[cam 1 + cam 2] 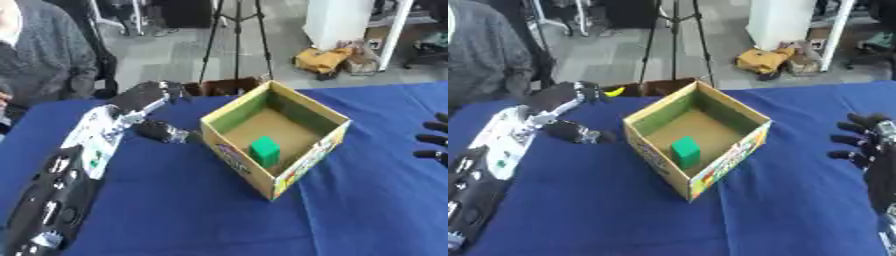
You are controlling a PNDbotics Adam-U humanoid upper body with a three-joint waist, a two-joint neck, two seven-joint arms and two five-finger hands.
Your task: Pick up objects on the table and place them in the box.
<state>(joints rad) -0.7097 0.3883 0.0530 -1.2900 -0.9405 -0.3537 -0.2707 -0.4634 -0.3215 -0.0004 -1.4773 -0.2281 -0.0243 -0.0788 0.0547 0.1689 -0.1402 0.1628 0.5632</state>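
An open cardboard box (234, 151) stands in the middle of the blue table (175, 210), and a green block (265, 150) lies on its floor. My left hand (140, 97) is up beside the box's far left corner, near the table's back edge. A small yellow thing (614, 91) shows at the hand's far end; whether it is held is unclear. A dark rounded part (162, 131) sticks out below the wrist towards the box. My right hand (866, 140) hovers open at the right edge, well away from the box.
A brown object (226, 87) stands just behind the table's back edge, close to the box's far corner. A tripod (236, 35) and bags (325, 60) are on the floor beyond. A seated person in grey (44, 55) is at the back left.
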